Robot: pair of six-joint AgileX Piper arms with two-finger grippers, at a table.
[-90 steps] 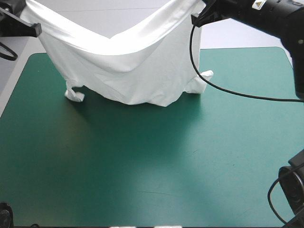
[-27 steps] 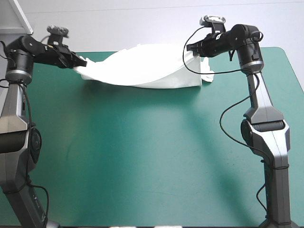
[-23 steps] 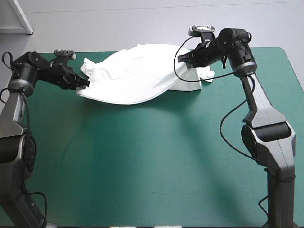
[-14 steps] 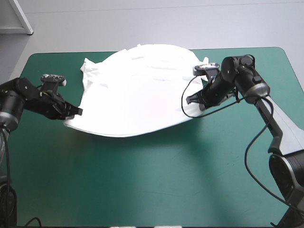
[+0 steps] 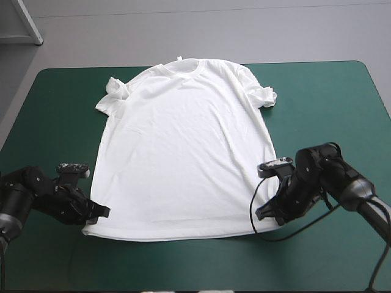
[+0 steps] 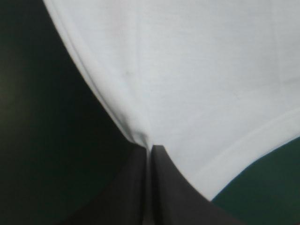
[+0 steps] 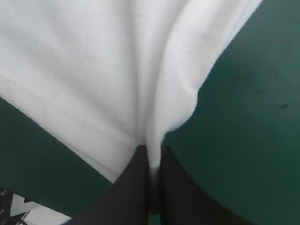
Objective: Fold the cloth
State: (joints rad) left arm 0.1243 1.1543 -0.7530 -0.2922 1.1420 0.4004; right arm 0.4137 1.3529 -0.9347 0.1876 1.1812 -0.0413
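Note:
The white T-shirt (image 5: 183, 140) lies spread flat on the teal-green table, collar toward the far edge, hem toward the near edge. My left gripper (image 5: 101, 212) is low at the hem's left corner, shut on the T-shirt. At the hem's right corner my right gripper (image 5: 261, 213) is also shut on the T-shirt. In the left wrist view the black fingers (image 6: 161, 187) meet in an arch with the T-shirt (image 6: 197, 70) pinched at their tip. The right wrist view shows a fold of T-shirt (image 7: 112, 65) caught between the fingers (image 7: 136, 192). Both sleeves are slightly bunched.
Bare teal-green cover (image 5: 330, 104) lies right of the shirt, with more on its left and a strip along the near edge. A pale object (image 5: 18, 24) stands beyond the table's far left corner.
Earlier both grippers held the T-shirt hanging high over the far edge. They came down toward the near edge, drawing the shirt out until it lay flat.

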